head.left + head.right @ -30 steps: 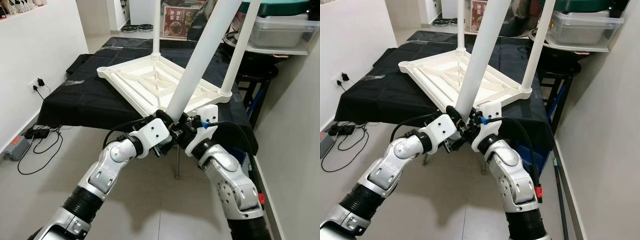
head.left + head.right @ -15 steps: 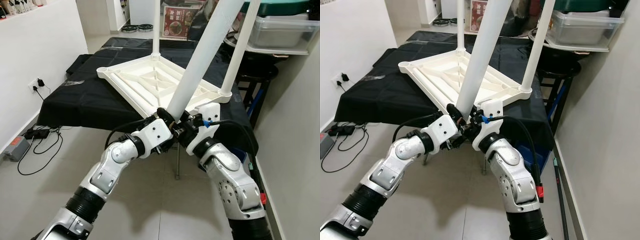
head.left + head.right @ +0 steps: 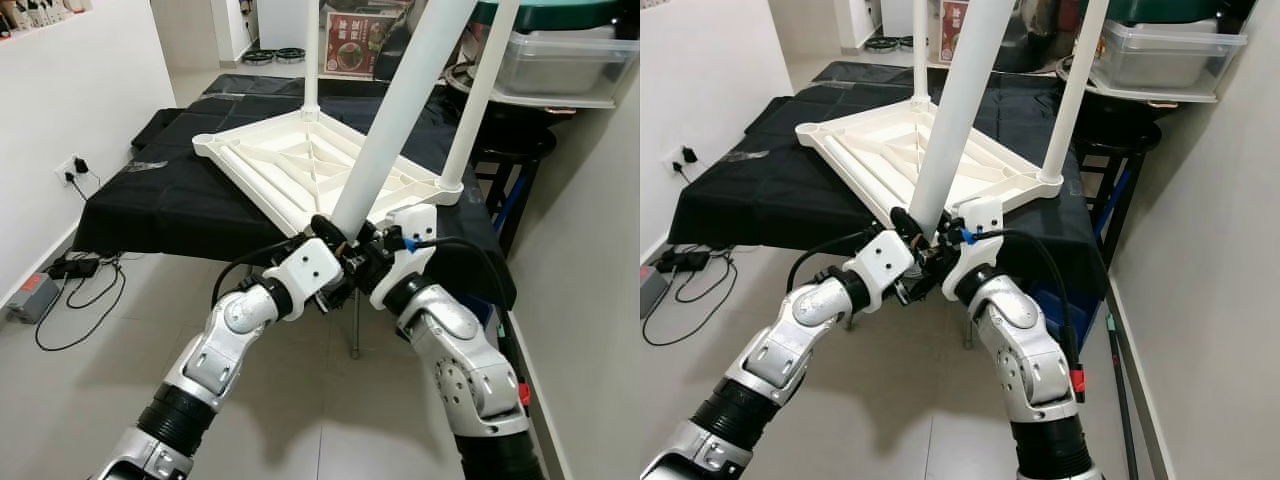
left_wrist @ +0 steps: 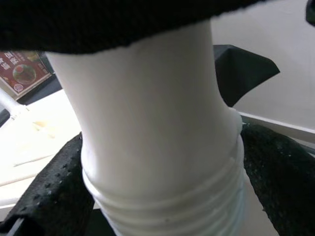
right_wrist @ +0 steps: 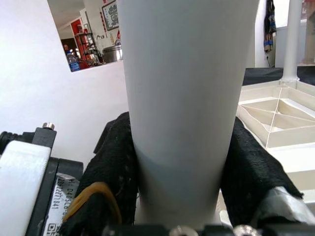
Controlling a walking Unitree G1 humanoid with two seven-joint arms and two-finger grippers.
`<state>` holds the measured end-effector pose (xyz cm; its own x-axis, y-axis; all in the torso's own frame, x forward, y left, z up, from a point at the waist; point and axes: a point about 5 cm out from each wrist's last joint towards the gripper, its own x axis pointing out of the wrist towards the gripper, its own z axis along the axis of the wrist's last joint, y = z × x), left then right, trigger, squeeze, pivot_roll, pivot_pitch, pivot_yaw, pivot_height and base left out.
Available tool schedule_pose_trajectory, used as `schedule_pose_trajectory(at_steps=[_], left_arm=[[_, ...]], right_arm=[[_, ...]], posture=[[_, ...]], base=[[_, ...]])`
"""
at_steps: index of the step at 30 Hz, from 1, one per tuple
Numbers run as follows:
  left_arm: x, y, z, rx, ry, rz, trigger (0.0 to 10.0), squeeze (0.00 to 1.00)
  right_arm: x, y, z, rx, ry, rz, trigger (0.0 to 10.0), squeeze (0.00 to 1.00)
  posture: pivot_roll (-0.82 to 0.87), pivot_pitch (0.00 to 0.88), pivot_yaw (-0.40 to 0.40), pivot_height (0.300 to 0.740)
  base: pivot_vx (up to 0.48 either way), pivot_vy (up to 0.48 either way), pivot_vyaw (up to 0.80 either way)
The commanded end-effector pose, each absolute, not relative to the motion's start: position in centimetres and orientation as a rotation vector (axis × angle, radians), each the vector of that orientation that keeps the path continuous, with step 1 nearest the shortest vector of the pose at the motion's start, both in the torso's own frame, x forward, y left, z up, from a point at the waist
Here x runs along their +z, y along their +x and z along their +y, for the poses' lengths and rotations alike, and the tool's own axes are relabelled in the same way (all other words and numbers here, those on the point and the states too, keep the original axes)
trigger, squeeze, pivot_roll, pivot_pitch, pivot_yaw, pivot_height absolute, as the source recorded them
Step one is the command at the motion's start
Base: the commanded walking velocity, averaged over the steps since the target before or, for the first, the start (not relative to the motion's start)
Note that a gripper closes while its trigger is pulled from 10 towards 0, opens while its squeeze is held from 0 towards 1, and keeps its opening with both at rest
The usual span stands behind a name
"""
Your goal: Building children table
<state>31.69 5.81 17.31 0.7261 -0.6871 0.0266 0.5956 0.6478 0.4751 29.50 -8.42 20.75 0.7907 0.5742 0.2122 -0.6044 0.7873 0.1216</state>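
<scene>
Left hand [image 3: 335, 238] and right hand [image 3: 368, 240] both clamped on white table leg [image 3: 392, 118], upturned tabletop [image 3: 300, 165] behind

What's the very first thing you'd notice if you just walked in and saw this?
The big white table leg, slanting up, gripped at its threaded bottom end by the left gripper and on the smooth shaft above it by the right gripper. Behind them, the white tabletop lies upside down on a black cloth, with two legs already standing up from its corners.
</scene>
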Motion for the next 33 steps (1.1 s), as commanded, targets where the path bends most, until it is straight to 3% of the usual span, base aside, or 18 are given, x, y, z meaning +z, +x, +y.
schedule_pose_trajectory(at_steps=[1,2,3,18,33], left_arm=[[18.2,31.6,4.7,-0.753,0.453,-0.247,10.0,1.0],[18.4,32.0,4.8,-0.745,0.458,-0.244,10.0,1.0],[18.6,32.2,4.9,-0.736,0.462,-0.249,10.0,0.0],[20.5,32.0,4.6,-0.738,0.302,-0.343,10.0,0.0],[19.0,32.1,5.0,-0.726,0.371,-0.254,10.0,0.0]], right_arm=[[20.6,29.3,-6.7,0.72,0.21,-0.137,0.0,0.0],[20.8,29.4,-6.7,0.721,0.211,-0.142,0.0,0.0],[20.9,29.4,-6.7,0.723,0.211,-0.147,0.0,0.0],[20.7,29.5,-6.6,0.73,0.202,-0.136,0.0,0.0],[20.7,29.9,-7.4,0.704,0.193,-0.129,0.0,0.0]], posture=[[0.07,0.021,-0.033,0.74],[0.07,0.028,-0.035,0.74],[0.07,0.005,-0.029,0.74],[0.06,0.0,-0.038,0.74],[0.06,0.016,-0.038,0.74]], base=[[0.0,0.0,0.0],[0.0,0.0,0.0],[0.0,0.0,0.0],[0.0,0.0,0.0],[0.0,0.0,0.0]])
